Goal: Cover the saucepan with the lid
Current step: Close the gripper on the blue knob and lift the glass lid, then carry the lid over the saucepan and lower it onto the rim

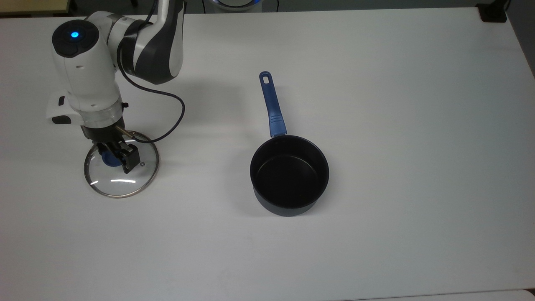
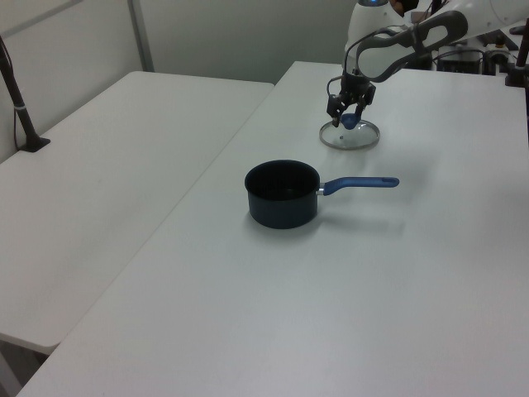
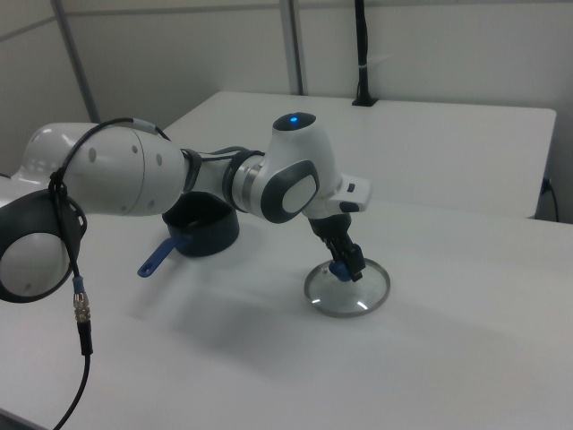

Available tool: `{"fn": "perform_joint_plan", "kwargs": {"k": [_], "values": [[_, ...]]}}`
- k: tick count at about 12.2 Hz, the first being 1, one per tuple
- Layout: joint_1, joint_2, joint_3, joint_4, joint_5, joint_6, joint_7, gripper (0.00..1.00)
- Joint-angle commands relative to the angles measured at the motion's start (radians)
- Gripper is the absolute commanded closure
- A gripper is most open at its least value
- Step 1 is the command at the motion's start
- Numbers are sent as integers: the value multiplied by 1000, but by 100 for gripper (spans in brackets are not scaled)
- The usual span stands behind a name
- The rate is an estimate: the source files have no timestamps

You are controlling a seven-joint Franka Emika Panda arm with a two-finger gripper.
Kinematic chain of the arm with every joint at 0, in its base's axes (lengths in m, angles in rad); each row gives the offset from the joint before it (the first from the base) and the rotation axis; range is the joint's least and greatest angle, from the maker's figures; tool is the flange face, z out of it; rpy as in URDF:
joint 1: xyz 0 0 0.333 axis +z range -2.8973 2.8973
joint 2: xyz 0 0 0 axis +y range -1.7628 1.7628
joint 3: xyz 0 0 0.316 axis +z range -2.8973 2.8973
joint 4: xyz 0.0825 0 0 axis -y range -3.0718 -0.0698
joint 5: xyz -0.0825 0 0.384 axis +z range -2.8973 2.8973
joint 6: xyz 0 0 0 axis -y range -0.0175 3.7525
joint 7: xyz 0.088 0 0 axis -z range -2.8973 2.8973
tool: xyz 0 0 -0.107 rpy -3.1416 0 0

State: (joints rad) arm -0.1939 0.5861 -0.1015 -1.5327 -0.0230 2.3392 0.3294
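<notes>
Lid (image 1: 121,169) flat on table (image 1: 376,83), far on the top view's left. Gripper (image 1: 115,156) down on lid's blue knob (image 1: 108,159), fingers astride it; can't tell if pinching yet. Saucepan (image 1: 289,174) well apart toward top view's right, empty, w/ handle pointing to top view's upper edge.

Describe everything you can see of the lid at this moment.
The lid is a round disc of clear glass with a thin metal rim, a blue knob at its middle and a small vent beside it. It lies flat, knob up, on the white table, well off to the top view's left of the saucepan and apart from it. The claw is down at the knob, fingers on either side of it. Light glints off the glass near the rim.
</notes>
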Motion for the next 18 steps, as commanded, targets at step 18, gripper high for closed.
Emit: {"fn": "perform_joint_plan", "kwargs": {"k": [18], "values": [[572, -115, -302, 138, 113, -259, -64, 51]]}}
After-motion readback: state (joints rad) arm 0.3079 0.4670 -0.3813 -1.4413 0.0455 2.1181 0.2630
